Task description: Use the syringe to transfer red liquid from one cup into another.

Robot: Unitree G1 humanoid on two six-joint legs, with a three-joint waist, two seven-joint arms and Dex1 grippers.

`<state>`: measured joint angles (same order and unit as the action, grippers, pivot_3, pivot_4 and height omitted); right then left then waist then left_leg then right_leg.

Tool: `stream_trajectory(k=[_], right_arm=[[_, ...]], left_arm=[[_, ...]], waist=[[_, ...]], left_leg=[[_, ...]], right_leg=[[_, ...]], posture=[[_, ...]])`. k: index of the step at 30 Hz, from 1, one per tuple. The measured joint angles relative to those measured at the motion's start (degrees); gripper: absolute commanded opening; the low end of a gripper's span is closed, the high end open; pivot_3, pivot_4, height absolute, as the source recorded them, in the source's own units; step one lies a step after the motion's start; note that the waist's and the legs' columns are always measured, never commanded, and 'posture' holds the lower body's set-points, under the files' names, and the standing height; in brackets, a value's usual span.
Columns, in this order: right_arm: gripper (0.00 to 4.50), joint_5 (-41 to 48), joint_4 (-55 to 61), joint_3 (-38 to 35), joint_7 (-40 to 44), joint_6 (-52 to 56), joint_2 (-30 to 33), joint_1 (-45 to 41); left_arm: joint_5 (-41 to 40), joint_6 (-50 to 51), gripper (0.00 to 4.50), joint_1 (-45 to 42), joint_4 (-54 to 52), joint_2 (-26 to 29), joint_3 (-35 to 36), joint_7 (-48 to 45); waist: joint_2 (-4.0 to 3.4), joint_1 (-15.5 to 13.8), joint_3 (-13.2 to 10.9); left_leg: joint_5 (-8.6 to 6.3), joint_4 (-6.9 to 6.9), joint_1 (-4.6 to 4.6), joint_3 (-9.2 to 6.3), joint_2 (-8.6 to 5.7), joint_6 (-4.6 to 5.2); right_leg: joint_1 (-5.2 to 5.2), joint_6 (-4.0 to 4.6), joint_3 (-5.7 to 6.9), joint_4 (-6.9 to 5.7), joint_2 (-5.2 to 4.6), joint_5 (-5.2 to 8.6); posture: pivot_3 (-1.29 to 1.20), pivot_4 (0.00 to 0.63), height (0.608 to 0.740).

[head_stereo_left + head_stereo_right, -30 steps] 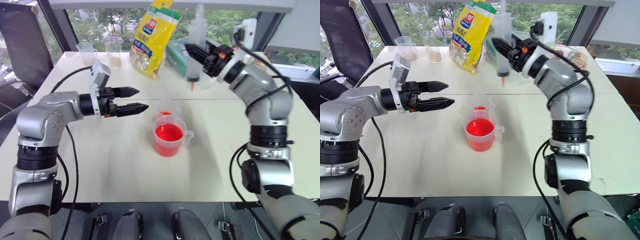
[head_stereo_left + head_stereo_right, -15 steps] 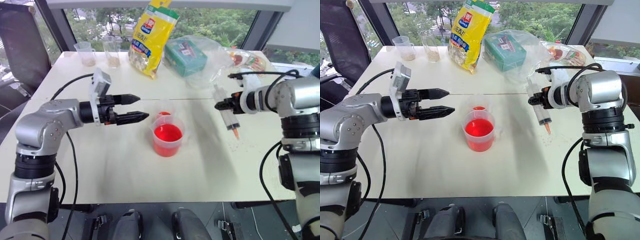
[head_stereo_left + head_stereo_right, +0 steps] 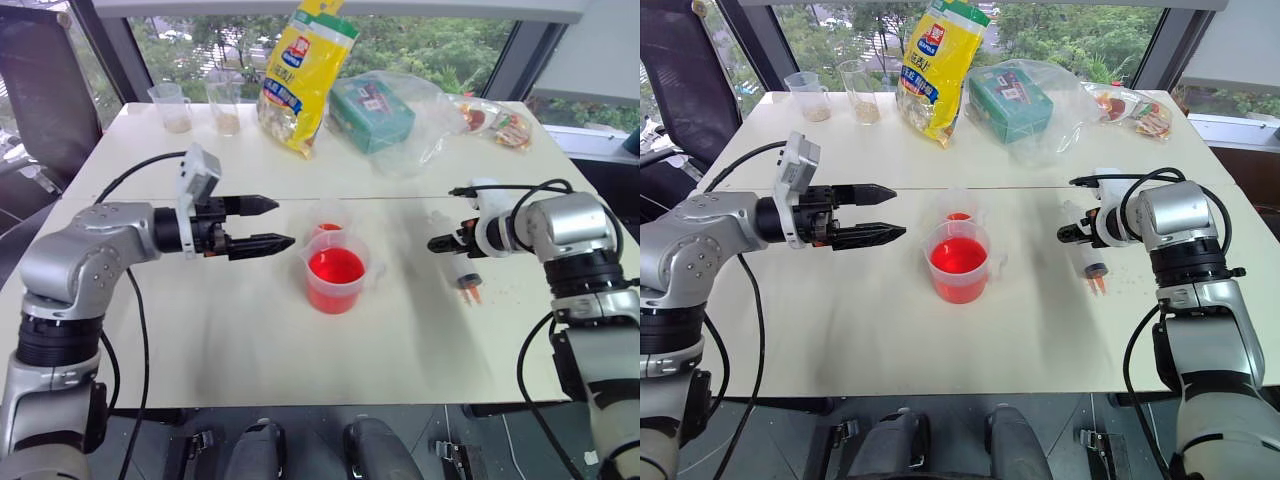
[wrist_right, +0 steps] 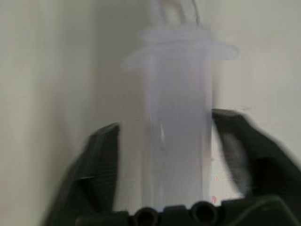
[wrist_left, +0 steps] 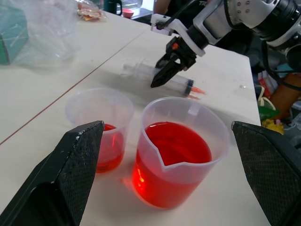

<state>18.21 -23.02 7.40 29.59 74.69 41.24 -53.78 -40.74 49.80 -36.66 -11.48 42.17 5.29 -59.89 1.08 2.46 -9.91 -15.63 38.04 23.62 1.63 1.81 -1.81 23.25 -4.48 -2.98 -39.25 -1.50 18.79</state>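
The wide beaker (image 3: 337, 285) stands mid-table, about half full of red liquid (image 3: 336, 266). Just behind it, touching or nearly so, is the small narrow cup (image 3: 328, 215) with a little red liquid at its bottom. The syringe (image 3: 459, 263) lies flat on the table to the right, its orange tip (image 5: 198, 90) toward the front edge. My right gripper (image 3: 434, 243) is low over its barrel (image 4: 175, 117), open, with one finger on each side and a gap showing. My left gripper (image 3: 283, 222) hovers open to the left of the cups, pointing at them.
At the back stand two clear cups (image 3: 176, 106) (image 3: 226, 104) with brownish contents, a yellow bag (image 3: 304, 72), a green box (image 3: 371, 110) under a clear plastic bag, and snack packets (image 3: 497, 124). A seam (image 3: 150, 199) runs across the table behind the cups.
My right arm swung down and to the right, carrying the syringe from above the cups to the table. The syringe now lies flat and the gripper has opened. The left arm has hardly moved.
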Motion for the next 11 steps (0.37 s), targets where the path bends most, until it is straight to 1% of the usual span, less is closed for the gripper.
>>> stream_trajectory(k=[3, 6, 9, 11], right_arm=[[4.48, 0.3, 3.8, 0.0, 2.0, -0.1, 1.4, 1.8], [4.48, 1.4, 11.4, 0.0, 5.9, -1.1, 5.5, 3.7], [4.48, 4.1, 20.5, -2.8, 10.8, -3.4, 9.7, 5.6], [4.48, 7.4, 27.6, -6.6, 14.6, -4.8, 12.1, 7.6]], left_arm=[[-0.1, 0.0, 4.50, 0.0, -0.1, 0.2, 0.0, -0.1], [-0.4, 0.0, 4.50, 0.1, -0.2, 0.4, 0.0, -0.3], [-0.8, 0.0, 4.50, 0.5, -0.6, 0.6, 0.0, -0.4], [-1.3, 0.0, 4.50, 1.2, -1.3, 0.8, 0.1, -0.3]], waist=[[0.00, 0.0, 0.0], [-0.01, -0.1, 0.0], [-0.01, -0.1, 0.0], [-0.01, -0.1, 0.0]], left_leg=[[0.00, 0.00, 0.00, 0.00, 0.00, 0.00], [-0.01, 0.00, 0.01, -0.01, 0.00, 0.01], [-0.02, 0.00, 0.01, -0.02, 0.00, 0.03], [-0.02, 0.00, 0.01, -0.04, 0.00, 0.03]], right_leg=[[0.00, 0.00, 0.00, 0.00, 0.00, 0.00], [0.00, 0.00, 0.01, 0.02, 0.00, 0.00], [-0.02, -0.01, 0.02, 0.04, 0.00, 0.00], [-0.03, -0.01, 0.03, 0.04, 0.01, 0.00]], posture=[[0.00, 0.150, 0.740], [0.00, 0.150, 0.740], [0.00, 0.150, 0.740], [0.00, 0.150, 0.740]])
